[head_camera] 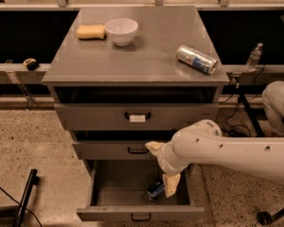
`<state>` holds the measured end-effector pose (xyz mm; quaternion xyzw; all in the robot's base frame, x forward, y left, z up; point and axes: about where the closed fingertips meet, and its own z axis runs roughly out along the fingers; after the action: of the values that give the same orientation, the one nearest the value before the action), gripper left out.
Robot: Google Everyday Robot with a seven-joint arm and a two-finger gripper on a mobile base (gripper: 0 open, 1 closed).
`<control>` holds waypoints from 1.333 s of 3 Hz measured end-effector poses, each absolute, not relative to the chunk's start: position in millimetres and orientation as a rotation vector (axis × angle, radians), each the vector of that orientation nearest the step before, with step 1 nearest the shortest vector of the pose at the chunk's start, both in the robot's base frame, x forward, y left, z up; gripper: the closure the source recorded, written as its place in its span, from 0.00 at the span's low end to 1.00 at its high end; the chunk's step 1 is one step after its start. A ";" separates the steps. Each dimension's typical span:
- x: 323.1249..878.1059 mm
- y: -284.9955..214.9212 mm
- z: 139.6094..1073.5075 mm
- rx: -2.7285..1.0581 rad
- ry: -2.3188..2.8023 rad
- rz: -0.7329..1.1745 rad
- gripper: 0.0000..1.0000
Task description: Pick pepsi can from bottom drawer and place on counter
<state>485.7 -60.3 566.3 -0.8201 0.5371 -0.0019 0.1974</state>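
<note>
Where the bottom drawer [132,214] stands pulled out, its floor is open to the camera view.

- Pepsi can [155,191]: on the drawer floor at about 5 o'clock from the floor's centre, near the front wall. It is dark, small and partly hidden, and its lettering is unreadable.
- Gripper [164,189]: lowered into the drawer, a cream part just beside the can at the can's 3 o'clock. The jaws are open, not clasping the can; whether they touch it cannot be told.
- Arm [227,150]: white, entering from 3 o'clock and cut off by the right edge. It covers the drawer's right rear corner.
- Middle drawer [109,151] and top drawer [94,117]: each slightly out.
- Counter [146,60]: holds a yellow sponge [91,31] and a white bowl [121,30] at 11 o'clock, side by side. A silver and light-blue can [196,59] lies on its side at 3 o'clock.
- Bottle [253,56]: off the counter at 3 o'clock, small and indistinct.
</note>
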 end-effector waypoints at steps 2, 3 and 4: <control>495.2 -69.5 560.0 -2.346 1.484 -0.023 0.00; 510.4 -92.2 524.8 -2.322 1.509 0.052 0.00; 513.4 -109.1 472.3 -2.322 1.513 0.146 0.00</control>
<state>513.4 -109.1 472.3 -0.8226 0.5360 0.0516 0.1824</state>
